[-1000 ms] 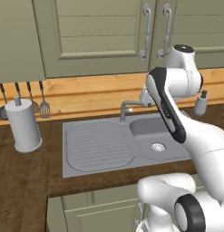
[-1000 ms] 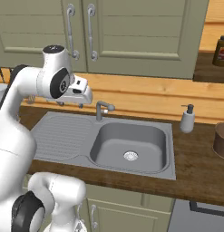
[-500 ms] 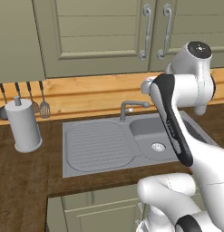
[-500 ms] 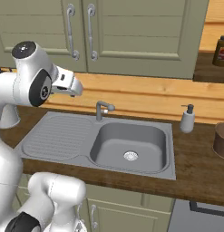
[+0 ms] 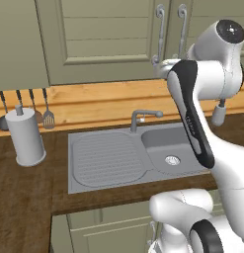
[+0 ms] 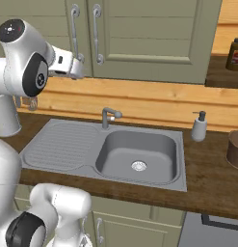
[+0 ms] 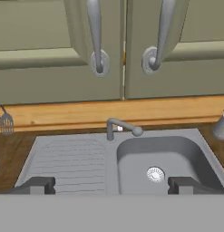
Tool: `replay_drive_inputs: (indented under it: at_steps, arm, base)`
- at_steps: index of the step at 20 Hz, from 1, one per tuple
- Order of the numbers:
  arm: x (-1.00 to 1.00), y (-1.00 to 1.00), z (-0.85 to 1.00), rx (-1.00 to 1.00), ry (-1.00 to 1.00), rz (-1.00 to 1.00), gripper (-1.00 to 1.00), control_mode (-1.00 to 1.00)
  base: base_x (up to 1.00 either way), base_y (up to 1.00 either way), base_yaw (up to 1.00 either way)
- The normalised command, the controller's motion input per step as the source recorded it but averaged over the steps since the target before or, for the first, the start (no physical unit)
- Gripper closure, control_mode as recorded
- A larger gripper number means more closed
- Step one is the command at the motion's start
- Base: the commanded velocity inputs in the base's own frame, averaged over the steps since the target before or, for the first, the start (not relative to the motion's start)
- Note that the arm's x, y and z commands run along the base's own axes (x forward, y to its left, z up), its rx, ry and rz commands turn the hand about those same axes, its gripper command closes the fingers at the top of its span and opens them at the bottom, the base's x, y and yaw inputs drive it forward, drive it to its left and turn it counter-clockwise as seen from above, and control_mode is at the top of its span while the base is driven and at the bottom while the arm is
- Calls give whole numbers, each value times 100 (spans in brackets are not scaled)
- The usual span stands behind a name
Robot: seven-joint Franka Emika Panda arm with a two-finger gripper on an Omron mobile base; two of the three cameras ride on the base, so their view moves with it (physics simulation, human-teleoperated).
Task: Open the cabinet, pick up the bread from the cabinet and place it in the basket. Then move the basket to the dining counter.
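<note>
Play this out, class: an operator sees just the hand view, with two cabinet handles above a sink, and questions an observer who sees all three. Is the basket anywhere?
Observer: Yes. In the right base view the basket stands on the worktop at the right edge, past the soap dispenser.
Operator: How near is the gripper to the handles?
Observer: In the right base view the gripper sits just before the lower end of the left door's handle, touching nothing.
Operator: What is left of the sink?
Observer: In the left base view, a tall grey canister below hanging utensils.
</note>
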Motion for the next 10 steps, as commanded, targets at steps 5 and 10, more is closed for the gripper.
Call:
replay_drive_inputs:
  at_steps: [5, 10]
  arm:
    - [31, 0, 34, 0, -3, 0, -100, -100]
    - [43, 0, 37, 0, -1, 0, -100, -100]
  base:
    - [0, 0, 0]
    - [0, 0, 0]
